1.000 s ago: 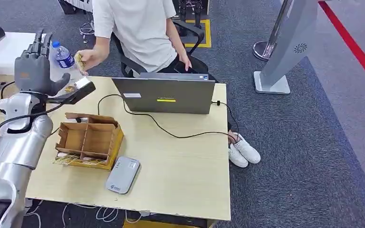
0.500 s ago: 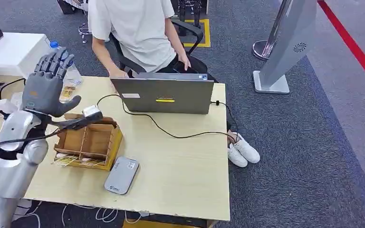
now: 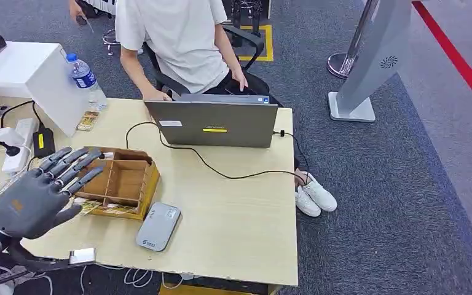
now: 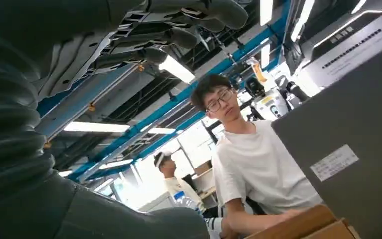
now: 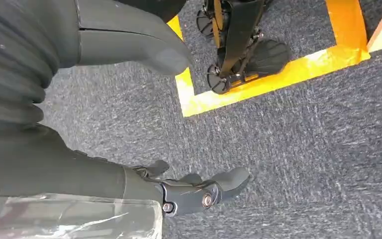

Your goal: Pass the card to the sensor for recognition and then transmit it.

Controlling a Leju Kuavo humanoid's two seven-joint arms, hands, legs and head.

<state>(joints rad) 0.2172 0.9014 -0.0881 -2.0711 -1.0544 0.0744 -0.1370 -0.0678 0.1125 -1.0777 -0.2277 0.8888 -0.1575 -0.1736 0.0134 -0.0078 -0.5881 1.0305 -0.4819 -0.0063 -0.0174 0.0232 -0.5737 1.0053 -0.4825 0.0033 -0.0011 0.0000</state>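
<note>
Left robot hand (image 3: pixel 34 193) released, fingers spread, holding nothing; wooden box (image 3: pixel 118 182) just beyond its fingertips, grey sensor (image 3: pixel 158 226) beside, on table (image 3: pixel 233 215).

Right robot hand (image 5: pixel 129 55) released, over carpet.

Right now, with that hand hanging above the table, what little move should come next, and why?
Probably the left hand should reach down toward the cards beside the wooden box. It hovers with fingers spread, holding nothing, and the grey sensor has no card on it.
</note>
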